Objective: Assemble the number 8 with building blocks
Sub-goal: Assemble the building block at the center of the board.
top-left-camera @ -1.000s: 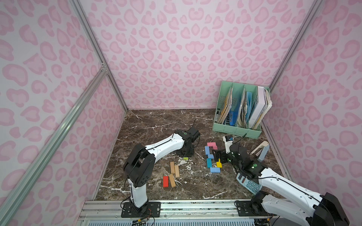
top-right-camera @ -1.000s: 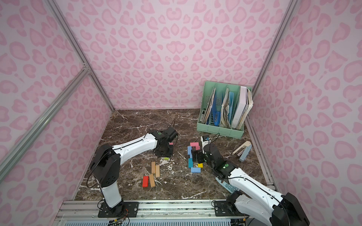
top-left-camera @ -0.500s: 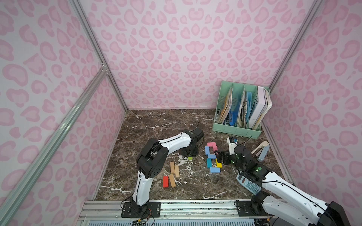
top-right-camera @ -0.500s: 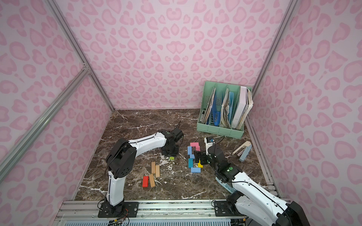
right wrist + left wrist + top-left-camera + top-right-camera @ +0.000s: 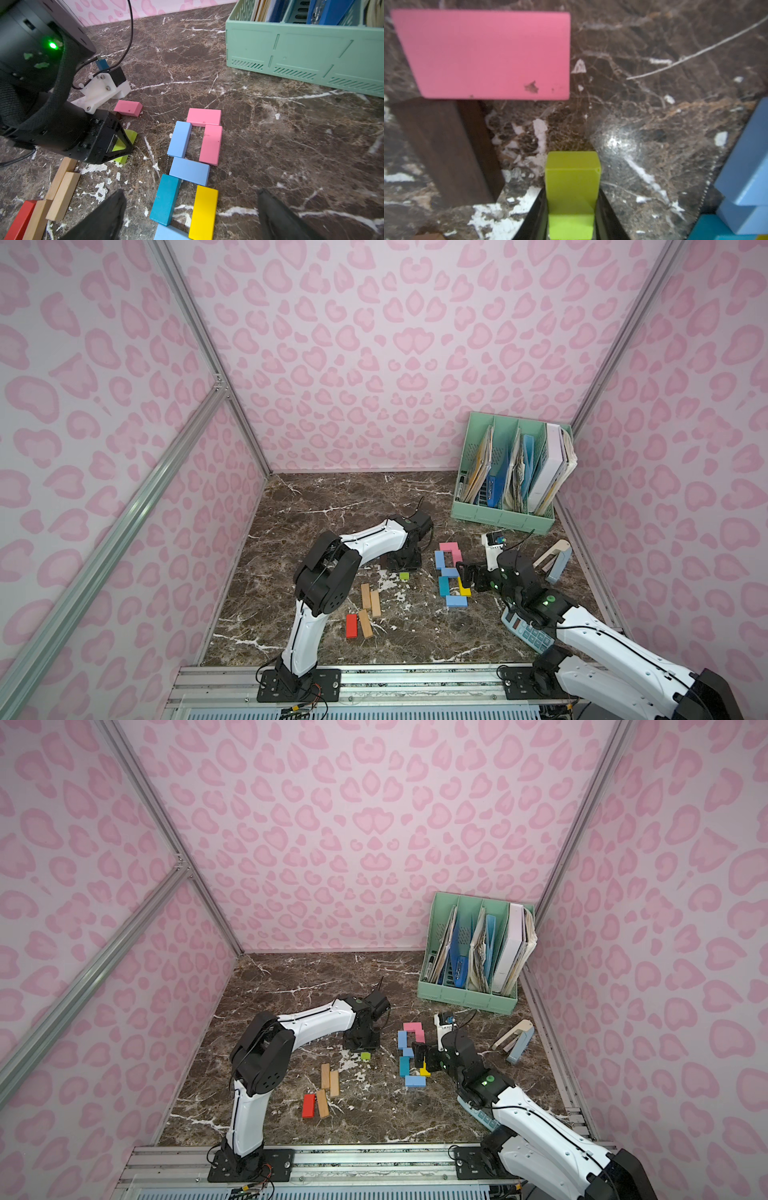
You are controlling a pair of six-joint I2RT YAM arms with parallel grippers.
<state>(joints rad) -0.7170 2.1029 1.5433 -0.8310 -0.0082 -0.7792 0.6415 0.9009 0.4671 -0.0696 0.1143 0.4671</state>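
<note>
So the left claw (image 5: 572,199) is clamped tight on the lime green block (image 5: 572,178), down low at the dark marble surface (image 5: 332,497), just below centre in both top views. It's hard to tell if the block's end is actually touching the marble. Right next to it sit a loose pink block (image 5: 128,107) and a dark brown block (image 5: 444,149), pushed up against each other. A little right of centre in both top views the eight is laid out flat. Two pink blocks (image 5: 203,116) make the top and one side of the upper loop, and three light blue blocks (image 5: 179,139) give the other side, the middle bar and the bottom bar. A teal block (image 5: 165,199) and a yellow block (image 5: 203,212) form the sides of the lower loop. The right claw (image 5: 191,193) has its jaws spread wide with nothing in them, hanging over that lower loop. Lower centre in a top view, three tan blocks (image 5: 365,595) and a red block (image 5: 351,625) lie bunched together. A mint green file organizer (image 5: 498,516) stands in the back right, and a calculator (image 5: 524,632) peeks out under the right arm.
</note>
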